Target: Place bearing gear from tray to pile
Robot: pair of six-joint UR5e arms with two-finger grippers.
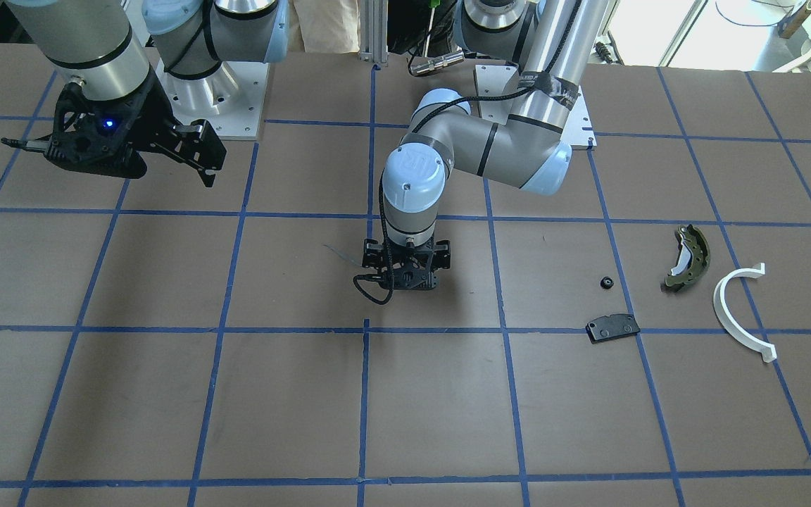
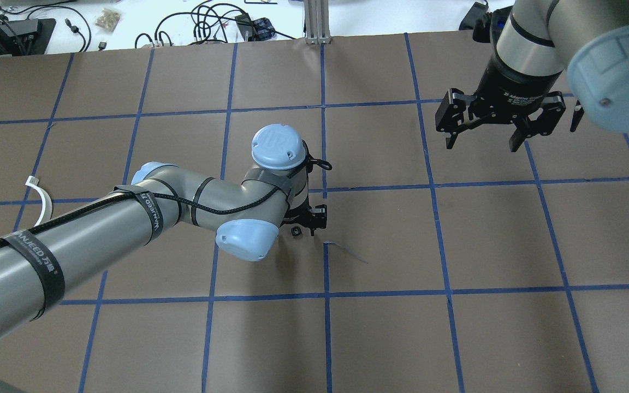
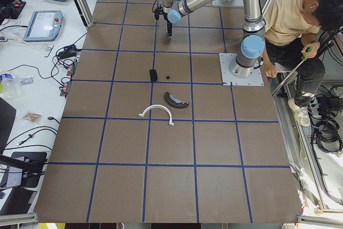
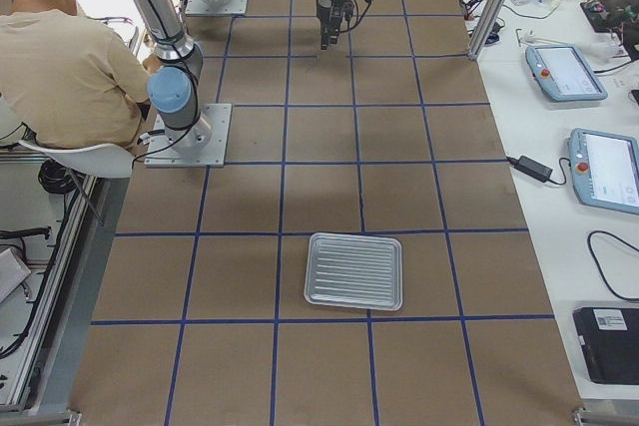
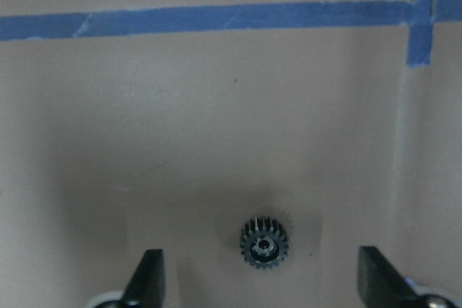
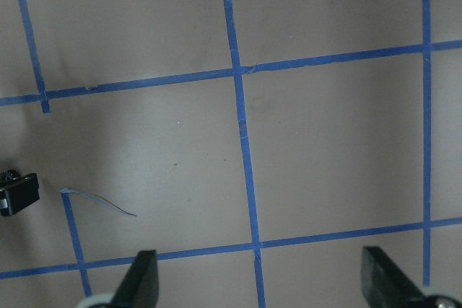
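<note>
The bearing gear, small, dark and toothed, lies flat on the brown table between the fingertips of my open left gripper; nothing touches it. It also shows in the overhead view, just beside my left gripper, which points down at the table's middle. The pile lies apart: olive-green brake shoe, white half-ring and flat black plate. The tray is empty. My right gripper hangs open and empty above the table.
A small black part lies near the black plate. A loose strip of blue tape curls up beside the gear. A seated person is behind the robot bases. Blue tape lines grid the table.
</note>
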